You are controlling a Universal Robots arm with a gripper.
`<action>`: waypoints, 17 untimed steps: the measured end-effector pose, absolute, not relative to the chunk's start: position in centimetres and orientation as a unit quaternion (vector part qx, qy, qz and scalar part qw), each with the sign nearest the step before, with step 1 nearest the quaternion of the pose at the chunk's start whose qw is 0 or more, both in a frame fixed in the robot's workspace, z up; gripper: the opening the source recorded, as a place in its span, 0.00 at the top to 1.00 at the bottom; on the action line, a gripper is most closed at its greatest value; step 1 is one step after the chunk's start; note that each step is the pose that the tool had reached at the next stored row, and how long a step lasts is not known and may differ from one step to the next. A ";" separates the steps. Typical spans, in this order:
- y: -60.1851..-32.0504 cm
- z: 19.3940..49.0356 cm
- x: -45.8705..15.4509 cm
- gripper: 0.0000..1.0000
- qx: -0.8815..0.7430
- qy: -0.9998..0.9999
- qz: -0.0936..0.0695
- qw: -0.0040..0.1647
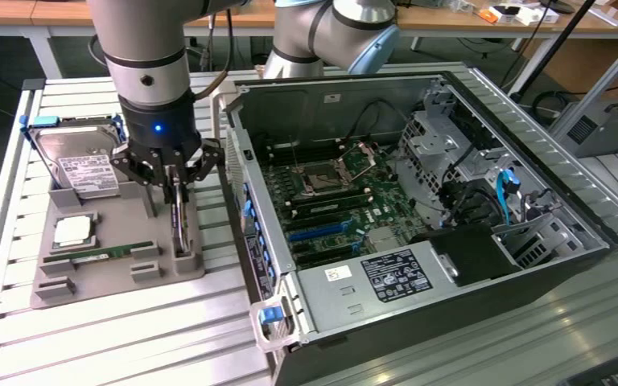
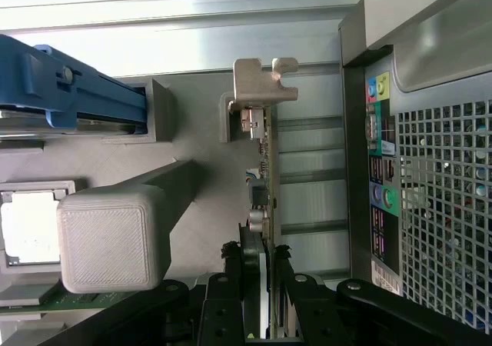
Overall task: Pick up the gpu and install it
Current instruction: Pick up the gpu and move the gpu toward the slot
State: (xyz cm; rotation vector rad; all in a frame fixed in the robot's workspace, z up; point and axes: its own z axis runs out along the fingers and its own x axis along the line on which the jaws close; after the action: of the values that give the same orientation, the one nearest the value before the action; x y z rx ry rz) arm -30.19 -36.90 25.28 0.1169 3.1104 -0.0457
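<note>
Arm's gripper (image 1: 178, 191) (image 2: 265, 260) is down over the grey printed plastic holder tray (image 1: 126, 211) (image 2: 207, 138), which lies on the ribbed aluminium counter (image 1: 126, 338) (image 2: 231, 38) at the exterior view's left.

The gpu (image 1: 183, 229) (image 2: 267, 184), a thin dark expansion card, stands on edge in the tray's slot on the side nearest the case. Its narrow silver-grey metal bracket (image 2: 261, 84) is at the end away from the gripper in the wrist view, resting against a grey tray upright.

Black fingers (image 2: 231, 300) straddle the card, one on each face, and are clenched on its upper edge. Card is seated in the tray, not lifted.

Also in the tray:
- boxy silver hard drive with white label and blue carrier (image 1: 81, 165) (image 2: 69, 92), propped at the far end
- square silver processor chip (image 1: 73, 231) (image 2: 27, 227) in its recess
- narrow green memory stick (image 1: 100, 256) (image 2: 46, 304), lying flat near the chip

Open black-and-silver computer case (image 1: 395, 273) (image 2: 430, 207) lies just beside the tray at the exterior view's right, side panel off and green motherboard (image 1: 331, 201) exposed. Its perforated rear panel with coloured ports sits close alongside the card in the wrist view.
</note>
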 end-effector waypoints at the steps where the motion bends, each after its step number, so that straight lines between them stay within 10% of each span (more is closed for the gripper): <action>1: -36.9 25.3 -30.2 0.73 0.038 0.999 -0.015 0.014; 17: -36.9 25.7 -30.2 0.73 0.038 0.999 -0.015 0.014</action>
State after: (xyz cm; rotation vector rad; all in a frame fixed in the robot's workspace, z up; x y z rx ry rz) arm -30.19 -36.90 25.66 0.1168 3.1104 -0.0457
